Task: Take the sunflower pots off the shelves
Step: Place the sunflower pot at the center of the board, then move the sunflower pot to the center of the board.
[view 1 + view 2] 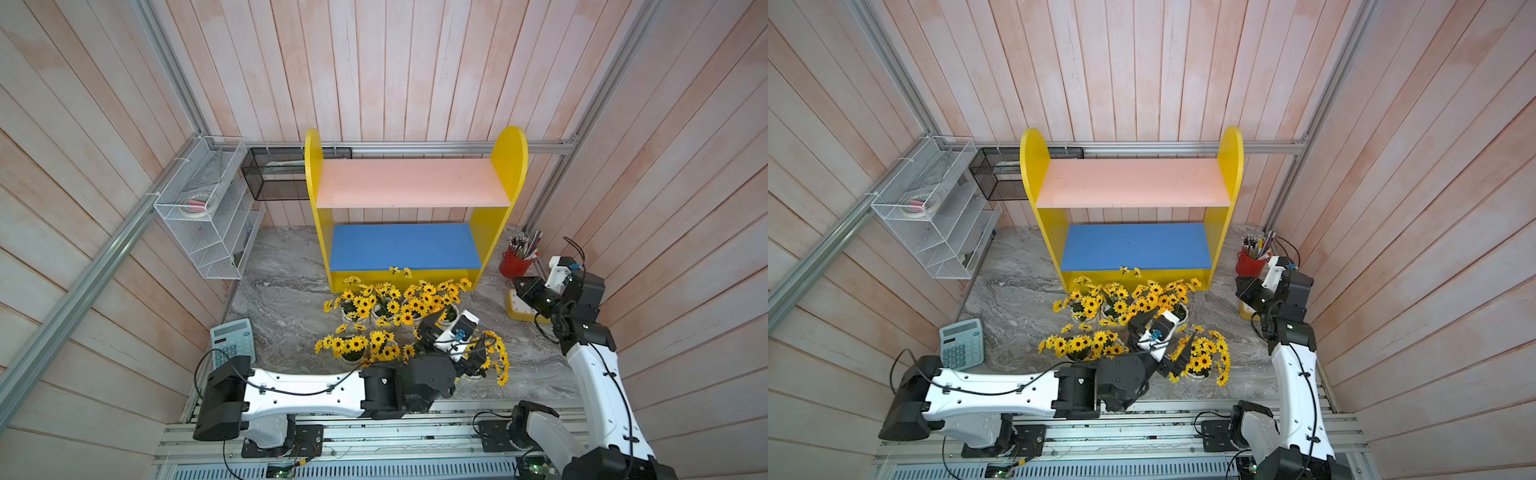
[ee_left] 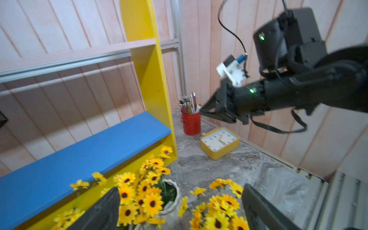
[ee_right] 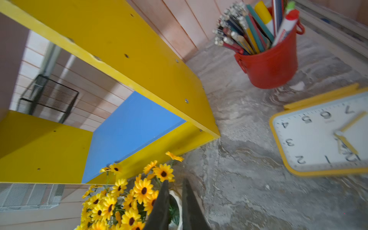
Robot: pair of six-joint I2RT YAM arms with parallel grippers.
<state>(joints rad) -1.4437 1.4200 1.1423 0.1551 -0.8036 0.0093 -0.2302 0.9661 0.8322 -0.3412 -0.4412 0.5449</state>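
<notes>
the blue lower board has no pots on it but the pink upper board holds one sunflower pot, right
Not quite. The blue lower board has no pots on it, but neither does the pink upper board: both top views show it bare. The sunflower pots stand on the table, in front of the shelves.

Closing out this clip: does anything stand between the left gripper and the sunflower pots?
Nothing visible does. The left gripper hangs open directly above the sunflower pots, which stand on the table in front of the shelves, whose boards are bare. Only the pots' own flowers lie beneath it.
</notes>
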